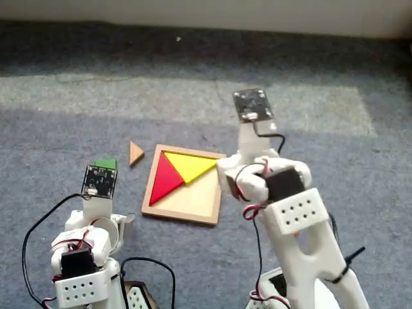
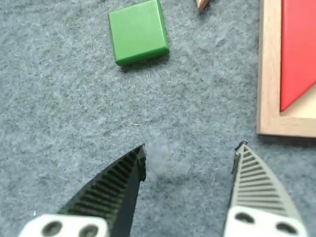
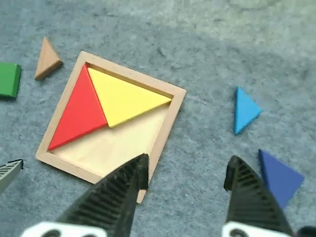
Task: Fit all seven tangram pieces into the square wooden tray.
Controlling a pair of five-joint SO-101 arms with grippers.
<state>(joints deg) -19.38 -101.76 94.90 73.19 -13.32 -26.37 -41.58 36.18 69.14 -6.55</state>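
Your square wooden tray [image 3: 133,76] sits between the arms. The big red triangle [image 3: 79,111] and big yellow triangle [image 3: 123,98] are seated together, so half is free. Left gripper [image 2: 192,148] has its fingers spread and empty, probably lining up on the green square block [image 2: 138,32]. Right gripper [image 3: 187,160] is also spread, above the tray's edge.

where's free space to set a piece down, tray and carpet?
In the tray, red triangle and yellow triangle fill one half; the other, on the robot's side, is bare wood. The carpet is open between the tray and the light blue triangle, and between the green square and the left gripper. Crowded: tan triangle and green square, beside the tray's far corner.
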